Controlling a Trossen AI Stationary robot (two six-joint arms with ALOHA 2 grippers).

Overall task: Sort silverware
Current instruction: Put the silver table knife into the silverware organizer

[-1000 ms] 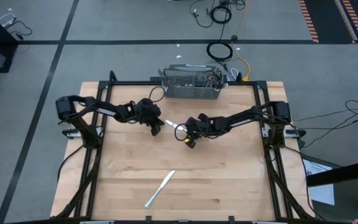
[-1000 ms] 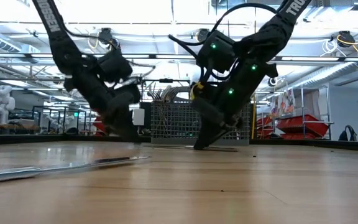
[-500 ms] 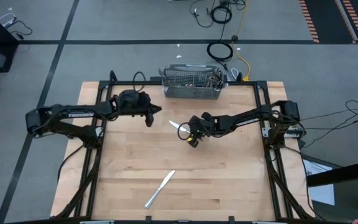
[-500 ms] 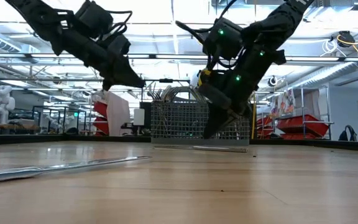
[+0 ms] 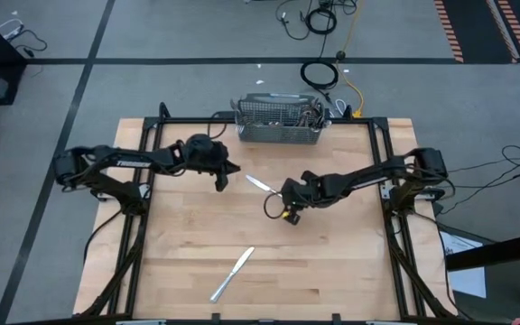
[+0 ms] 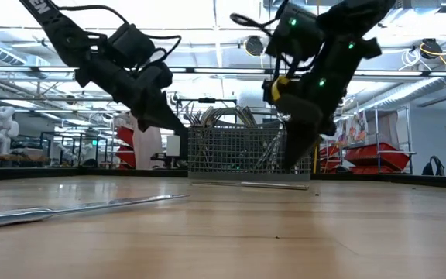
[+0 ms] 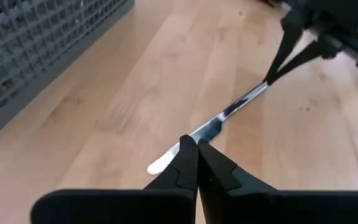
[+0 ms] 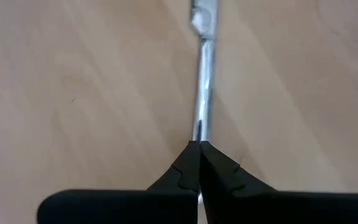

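A silver table knife lies flat on the wooden table between my two grippers. My left gripper is shut and hangs above and short of the knife's blade end, touching nothing. My right gripper is shut too. It points steeply down just above the knife's handle end. The low view shows a gap between its tips and the knife. A second knife lies near the table's front edge.
A grey wire-mesh basket stands at the middle of the table's far edge, with several pieces of silverware standing in its right end. Bare wood spreads around both knives.
Both grippers have risen from the table top. The left has drawn back from the knife toward the table's left and far side. The right has backed off toward the right and near edge, uncovering more of the knife. The knife stays flat on the table.
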